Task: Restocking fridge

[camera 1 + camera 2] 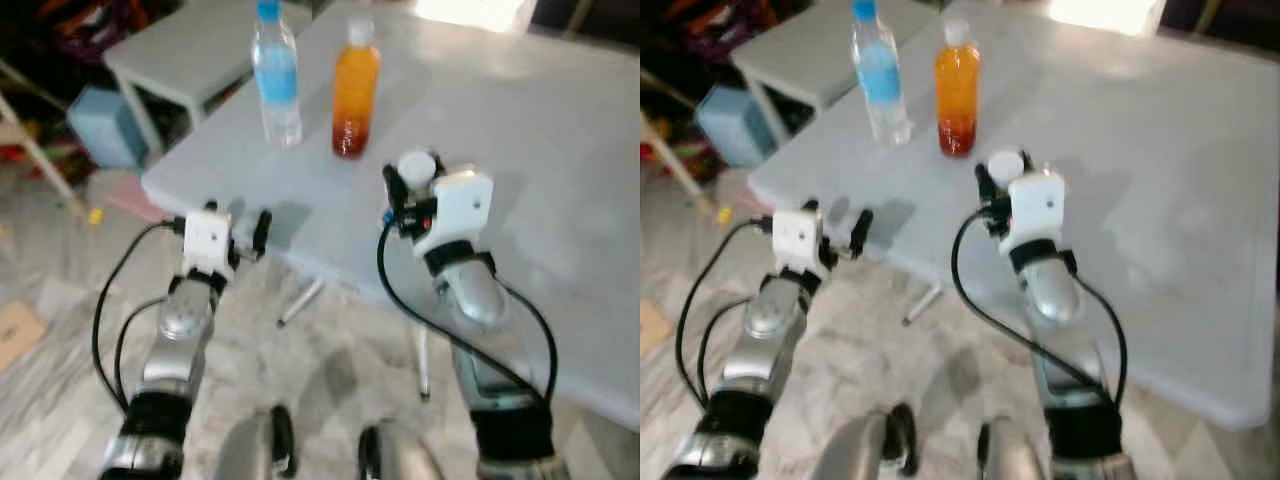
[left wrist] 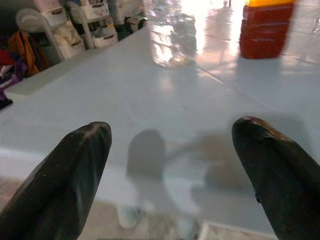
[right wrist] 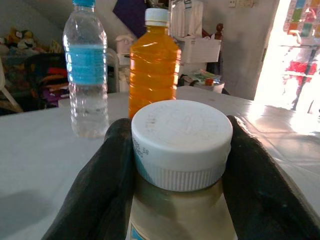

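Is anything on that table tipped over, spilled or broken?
Nothing stands out. The water bottle and the orange juice bottle stand upright and capped on the grey table, with no puddle around them. The right gripper is closed on a white-capped bottle, also upright. The left gripper is open near the table edge.

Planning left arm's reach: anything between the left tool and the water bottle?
Nothing. In the left wrist view, only bare table runs from the open left tool to the water bottle; the orange drink bottle stands off to one side.
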Controlling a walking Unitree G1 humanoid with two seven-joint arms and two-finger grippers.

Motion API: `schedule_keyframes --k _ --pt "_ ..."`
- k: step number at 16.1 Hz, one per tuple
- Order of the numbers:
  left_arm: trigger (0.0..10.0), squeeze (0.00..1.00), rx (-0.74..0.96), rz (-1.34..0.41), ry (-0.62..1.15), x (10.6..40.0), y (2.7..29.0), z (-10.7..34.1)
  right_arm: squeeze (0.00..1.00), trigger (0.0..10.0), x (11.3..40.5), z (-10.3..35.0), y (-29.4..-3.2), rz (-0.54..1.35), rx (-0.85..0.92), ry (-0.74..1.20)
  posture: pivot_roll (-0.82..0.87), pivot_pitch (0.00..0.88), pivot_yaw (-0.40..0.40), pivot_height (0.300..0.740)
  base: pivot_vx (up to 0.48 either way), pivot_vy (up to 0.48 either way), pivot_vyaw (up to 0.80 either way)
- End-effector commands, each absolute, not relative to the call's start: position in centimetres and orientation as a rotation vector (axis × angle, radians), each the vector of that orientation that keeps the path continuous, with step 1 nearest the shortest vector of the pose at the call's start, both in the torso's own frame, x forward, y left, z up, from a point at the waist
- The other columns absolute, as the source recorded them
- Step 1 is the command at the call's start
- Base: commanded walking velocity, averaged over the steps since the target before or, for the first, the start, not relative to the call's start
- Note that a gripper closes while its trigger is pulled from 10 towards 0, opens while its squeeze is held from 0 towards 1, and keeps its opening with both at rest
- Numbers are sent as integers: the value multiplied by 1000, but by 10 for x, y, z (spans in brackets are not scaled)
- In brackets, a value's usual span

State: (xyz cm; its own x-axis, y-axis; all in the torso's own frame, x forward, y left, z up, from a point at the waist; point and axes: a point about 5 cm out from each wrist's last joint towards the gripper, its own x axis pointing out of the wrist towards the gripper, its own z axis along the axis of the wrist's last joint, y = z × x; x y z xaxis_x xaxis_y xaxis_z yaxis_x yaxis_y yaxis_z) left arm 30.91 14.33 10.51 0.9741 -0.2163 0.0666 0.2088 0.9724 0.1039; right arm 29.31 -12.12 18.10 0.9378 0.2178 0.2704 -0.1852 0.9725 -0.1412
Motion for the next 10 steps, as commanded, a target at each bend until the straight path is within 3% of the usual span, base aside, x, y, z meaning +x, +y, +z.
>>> schedule_keyframes --k 1,6,10 --pt "10000 0 108 -214 -81 310 146 106 0 10000 294 181 -122 194 -115 -289 -136 86 57 740 -262 0 0" --pt "10000 0 113 -203 -85 311 146 107 0 10000 300 181 -120 192 -89 -282 -92 66 49 740 -260 0 0" --pt "10000 0 123 -190 -99 313 150 110 0 10000 300 179 -111 226 -87 -278 -67 61 49 740 -246 0 688"
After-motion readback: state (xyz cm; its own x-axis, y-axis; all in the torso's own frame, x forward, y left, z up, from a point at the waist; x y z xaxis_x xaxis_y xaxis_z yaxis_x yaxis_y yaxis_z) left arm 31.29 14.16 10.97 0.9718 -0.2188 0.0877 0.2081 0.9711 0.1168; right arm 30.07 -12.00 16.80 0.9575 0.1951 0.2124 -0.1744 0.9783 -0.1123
